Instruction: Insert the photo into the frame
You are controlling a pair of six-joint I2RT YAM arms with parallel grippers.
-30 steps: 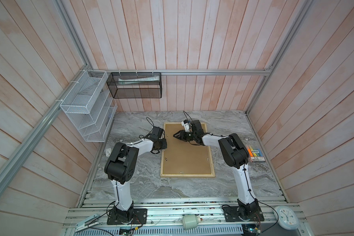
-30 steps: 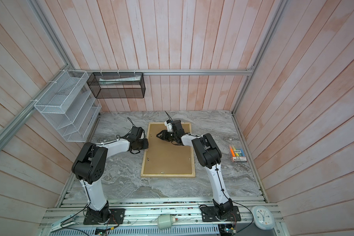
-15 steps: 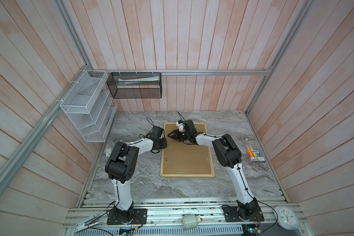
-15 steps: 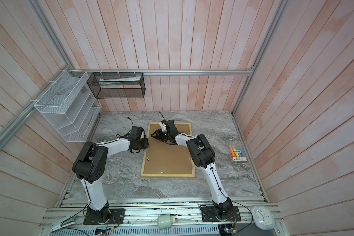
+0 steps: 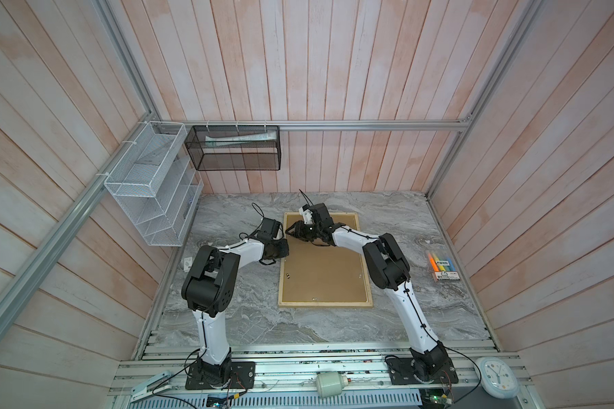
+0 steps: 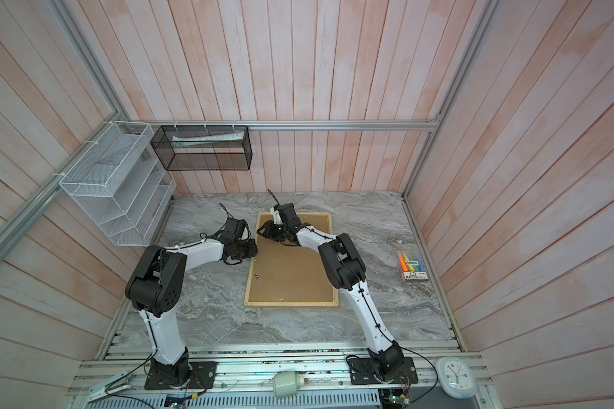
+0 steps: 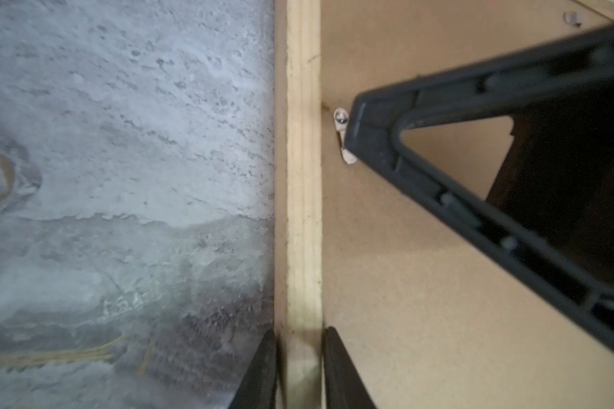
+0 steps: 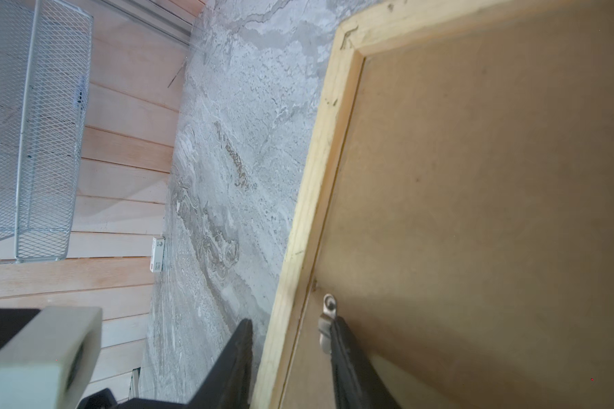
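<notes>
In both top views the frame (image 5: 325, 304) is lying back-up on the table (image 5: 227, 318). Both grippers are working its left rail toward the far end, the left gripper (image 5: 282, 248) from outside and the right gripper (image 5: 291, 230) reaching across the board (image 6: 291, 269). The photo is not showing in any view. It may be lying under the board, so be checking that before you commit. The markers (image 5: 442, 271) on the right, the rack (image 5: 149, 187), the basket (image 5: 234, 152) and the clock (image 5: 498, 377) are all sitting well apart and blocking nothing. In the left wrist view your left jaws are closing on the rail (image 7: 303, 177), one finger on each side, which appears to be pinning the frame down. Be keeping that pinch firm but level, because the right gripper's finger (image 7: 373, 117) is pressing at the clip (image 7: 341, 120) just beside it, and the two grippers are crowding each other there. In the right wrist view the right jaws are standing apart, clamping nothing. One finger is hanging outside the rail over the table and the other is touching the clip (image 8: 328, 304), which is lying along the rail. Whether you are locking or freeing it I cannot tell. Either way, be sweeping it flat across the board so the finger is not slipping off or gouging the board. The small box (image 8: 157, 255) at the left edge is lying clear.
</notes>
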